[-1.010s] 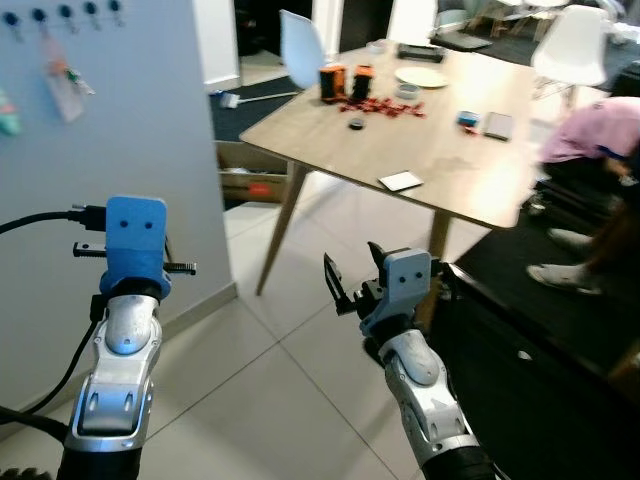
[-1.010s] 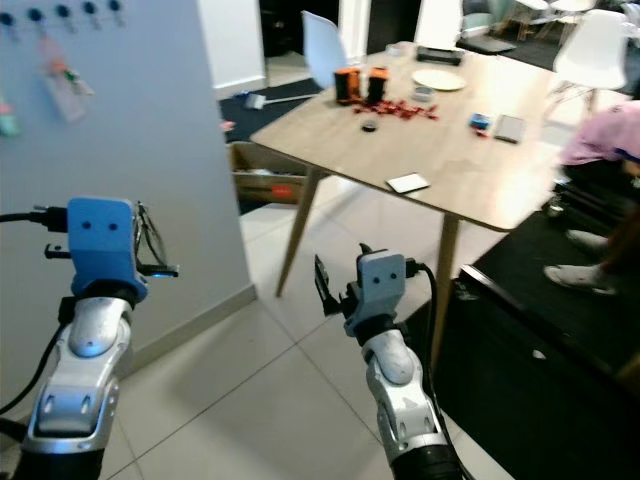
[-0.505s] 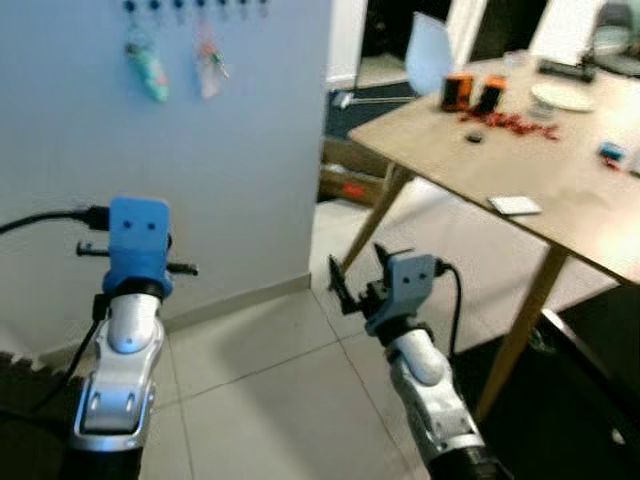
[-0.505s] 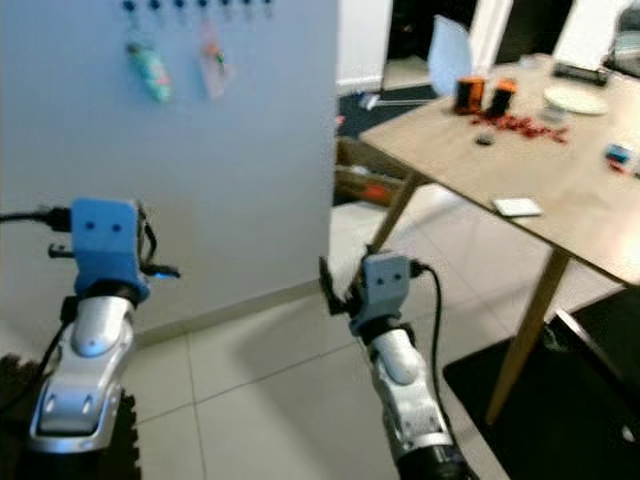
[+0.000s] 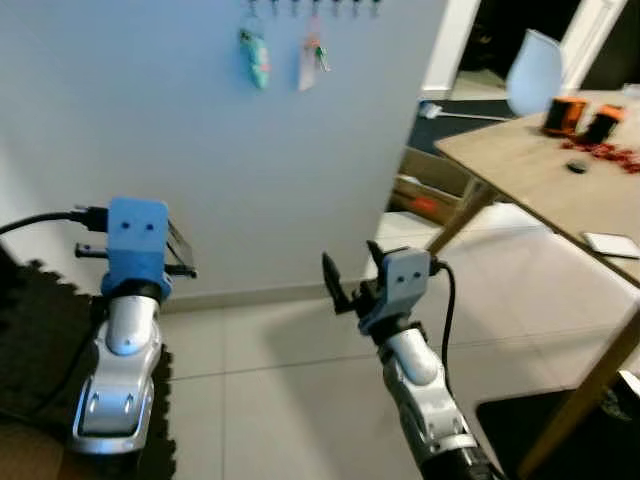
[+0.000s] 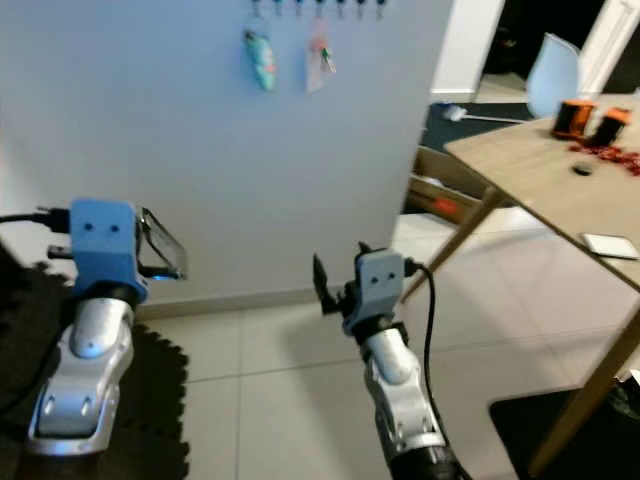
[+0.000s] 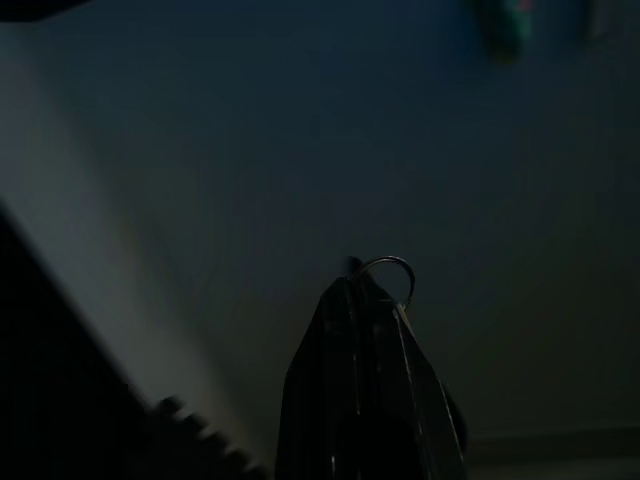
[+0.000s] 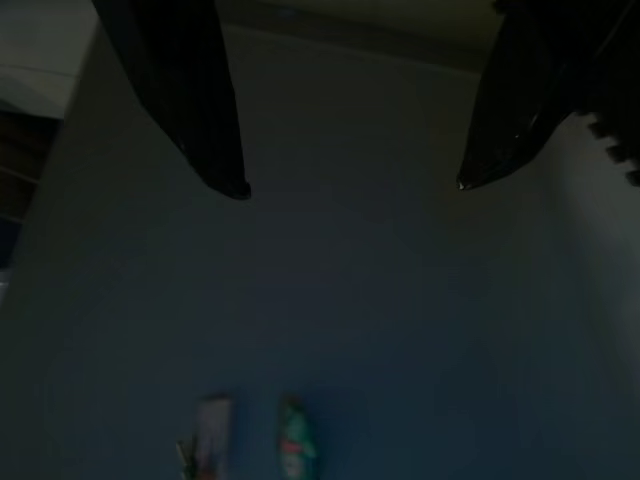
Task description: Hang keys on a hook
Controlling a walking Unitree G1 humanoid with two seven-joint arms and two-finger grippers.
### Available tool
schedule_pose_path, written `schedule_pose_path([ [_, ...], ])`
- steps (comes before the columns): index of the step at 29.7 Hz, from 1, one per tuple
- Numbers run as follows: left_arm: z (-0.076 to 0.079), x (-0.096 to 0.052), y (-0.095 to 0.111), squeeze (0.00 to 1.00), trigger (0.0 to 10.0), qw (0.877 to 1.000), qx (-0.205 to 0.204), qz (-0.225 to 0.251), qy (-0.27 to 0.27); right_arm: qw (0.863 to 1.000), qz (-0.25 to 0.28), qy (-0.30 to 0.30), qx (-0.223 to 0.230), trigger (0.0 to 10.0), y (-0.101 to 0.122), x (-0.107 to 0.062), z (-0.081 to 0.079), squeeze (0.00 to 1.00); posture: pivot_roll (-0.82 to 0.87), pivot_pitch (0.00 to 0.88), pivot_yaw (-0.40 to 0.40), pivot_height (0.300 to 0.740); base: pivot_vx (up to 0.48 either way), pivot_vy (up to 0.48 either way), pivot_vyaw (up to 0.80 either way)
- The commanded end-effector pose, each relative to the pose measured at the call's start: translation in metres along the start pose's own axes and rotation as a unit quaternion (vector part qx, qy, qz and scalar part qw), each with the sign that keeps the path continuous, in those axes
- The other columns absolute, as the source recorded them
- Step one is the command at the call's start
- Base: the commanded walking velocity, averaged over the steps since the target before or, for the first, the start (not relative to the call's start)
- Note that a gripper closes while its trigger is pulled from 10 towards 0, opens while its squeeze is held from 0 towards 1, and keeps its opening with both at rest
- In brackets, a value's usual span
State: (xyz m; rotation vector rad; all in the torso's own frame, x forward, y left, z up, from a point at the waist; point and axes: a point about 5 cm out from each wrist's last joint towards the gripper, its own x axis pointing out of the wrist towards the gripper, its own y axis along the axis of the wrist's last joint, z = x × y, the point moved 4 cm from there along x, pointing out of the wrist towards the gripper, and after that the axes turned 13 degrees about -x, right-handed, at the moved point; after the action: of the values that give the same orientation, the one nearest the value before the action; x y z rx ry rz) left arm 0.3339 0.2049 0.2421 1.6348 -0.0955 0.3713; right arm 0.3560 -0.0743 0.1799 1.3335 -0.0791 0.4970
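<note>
A row of hooks (image 5: 312, 7) runs along the top of the pale wall (image 5: 150, 120), ahead and above. A teal tag (image 5: 255, 58) and a pinkish key bundle (image 5: 312, 62) hang from them; both are faint in the right wrist view, teal tag (image 8: 293, 442). My left gripper (image 5: 180, 258) is raised low on the left, well below the hooks and short of the wall. It is shut on a metal key ring (image 7: 392, 270) that pokes out past the fingertips. My right gripper (image 5: 350, 272) is held up in the middle, open and empty, its fingers (image 8: 215, 110) spread wide.
A wooden table (image 5: 530, 165) stands to the right with orange cans (image 5: 566, 113), small items and a white card (image 5: 610, 243). A white chair (image 5: 536, 72) is behind it and a cardboard box (image 5: 428, 196) below. A black foam mat (image 5: 40, 330) covers the floor at left.
The camera has swung left: the wall with the hooks now faces me and the table has slid to the right edge. Both arms keep the same pose.
</note>
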Motion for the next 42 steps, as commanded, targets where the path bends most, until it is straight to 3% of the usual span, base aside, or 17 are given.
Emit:
schedule_pose_path([
  [1, 0.0107, -0.0027, -0.0008, 0.0, 10.0, 1.0, -0.002, 0.0, -0.024, 1.0, -0.009, -0.006, 0.002, 10.0, -0.0052, -0.0037, 0.0033, 0.0, 0.21, 0.139, -0.043, 0.74, 0.0, 0.0, 0.0],
  [18, 0.0145, -0.0024, -0.0013, 0.0, 10.0, 0.999, 0.014, 0.003, -0.036, 1.0, -0.004, -0.004, 0.01, 10.0, -0.0036, -0.0031, 0.0023, 0.0, 0.2, 0.127, -0.045, 0.74, 0.0, -0.029, 0.0],
  [33, 0.0123, -0.0016, -0.0027, 0.0, 10.0, 0.999, 0.02, 0.002, -0.03, 1.0, -0.005, -0.003, 0.01, 10.0, -0.0042, -0.0033, 0.0021, 0.0, 0.2, 0.126, -0.043, 0.74, 0.295, -0.369, 0.0],
  [42, 0.0101, -0.0012, -0.0039, 0.0, 10.0, 1.0, 0.021, -0.003, -0.023, 1.0, -0.006, -0.003, 0.011, 10.0, -0.0041, -0.003, 0.0013, 0.0, 0.21, 0.133, -0.042, 0.74, 0.133, 0.0, 0.0],
])
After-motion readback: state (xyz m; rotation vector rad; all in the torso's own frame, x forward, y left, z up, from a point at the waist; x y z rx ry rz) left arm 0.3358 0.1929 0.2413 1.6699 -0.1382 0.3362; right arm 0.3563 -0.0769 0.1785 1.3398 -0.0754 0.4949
